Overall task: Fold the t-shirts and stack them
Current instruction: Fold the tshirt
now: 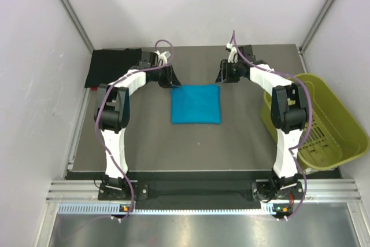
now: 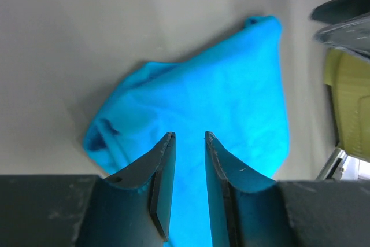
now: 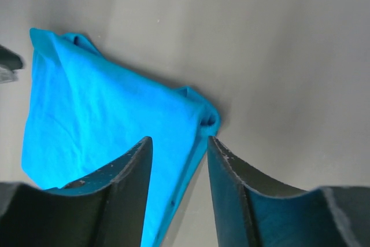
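Though dark, table (image 1: 150,143) amid white walls (image 1: 202,4)

Bare table near the bases, crowded far side

Seen from above, twelve o'clock pointing away from the bases, the folded teal-blue t-shirt (image 1: 195,103) lies mid-table (image 1: 173,148), with bare surface around it from four to eight o'clock. The left gripper (image 1: 173,83) hangs at its eleven o'clock corner and the right gripper (image 1: 222,77) at one o'clock, with a gap between them at twelve. A black t-shirt (image 1: 113,66) covers the ten o'clock corner. A yellow-green bin (image 1: 332,114) blocks three o'clock.
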`<move>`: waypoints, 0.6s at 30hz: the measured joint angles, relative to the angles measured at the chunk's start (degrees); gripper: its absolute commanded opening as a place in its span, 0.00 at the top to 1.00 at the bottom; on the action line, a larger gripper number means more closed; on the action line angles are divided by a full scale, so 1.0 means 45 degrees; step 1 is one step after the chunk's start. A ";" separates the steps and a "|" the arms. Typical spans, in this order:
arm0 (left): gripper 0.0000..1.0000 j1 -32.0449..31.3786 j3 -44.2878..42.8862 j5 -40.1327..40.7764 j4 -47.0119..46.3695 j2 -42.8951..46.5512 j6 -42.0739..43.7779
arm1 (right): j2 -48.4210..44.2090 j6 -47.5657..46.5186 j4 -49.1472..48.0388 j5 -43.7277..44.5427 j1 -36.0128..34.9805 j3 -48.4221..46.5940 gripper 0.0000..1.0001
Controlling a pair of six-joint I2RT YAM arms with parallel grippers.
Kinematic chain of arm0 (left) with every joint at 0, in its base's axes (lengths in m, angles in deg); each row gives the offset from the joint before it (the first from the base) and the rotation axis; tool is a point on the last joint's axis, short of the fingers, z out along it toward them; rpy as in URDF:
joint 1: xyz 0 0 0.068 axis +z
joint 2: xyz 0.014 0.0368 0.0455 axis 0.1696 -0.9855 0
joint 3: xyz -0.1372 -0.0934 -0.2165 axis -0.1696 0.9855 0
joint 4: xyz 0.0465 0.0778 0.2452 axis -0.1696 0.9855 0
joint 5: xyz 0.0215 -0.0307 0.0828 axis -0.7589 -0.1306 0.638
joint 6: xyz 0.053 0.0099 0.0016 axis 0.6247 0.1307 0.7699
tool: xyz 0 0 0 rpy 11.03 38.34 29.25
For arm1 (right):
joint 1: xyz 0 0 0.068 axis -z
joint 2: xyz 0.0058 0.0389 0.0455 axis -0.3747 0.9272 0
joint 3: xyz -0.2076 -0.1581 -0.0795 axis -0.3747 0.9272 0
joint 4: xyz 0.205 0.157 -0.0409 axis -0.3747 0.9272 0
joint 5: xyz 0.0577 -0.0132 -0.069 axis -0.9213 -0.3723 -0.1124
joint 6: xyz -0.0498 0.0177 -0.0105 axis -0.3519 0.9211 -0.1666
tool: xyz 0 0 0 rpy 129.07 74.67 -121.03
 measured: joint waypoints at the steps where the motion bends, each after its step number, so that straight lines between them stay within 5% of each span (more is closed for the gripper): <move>1: 0.68 0.0015 -0.0117 -0.0019 0.0102 -0.0248 0.0049 | 0.0170 -0.0097 0.0005 -0.0044 0.0000 -0.0180 0.55; 10: 0.68 0.0121 -0.0821 0.0228 0.0534 -0.1481 0.0306 | 0.1559 -0.0549 0.0015 -0.0194 0.0000 -0.0899 0.64; 15: 0.67 0.0228 -0.0991 0.0437 0.0515 -0.1554 0.0389 | 0.1773 -0.0588 0.0015 -0.0117 0.0000 -0.0903 1.00; 18: 0.67 0.0335 -0.1054 0.0665 0.0520 -0.1613 0.0413 | 0.1773 -0.0559 -0.0092 0.0107 0.0000 -0.0903 1.00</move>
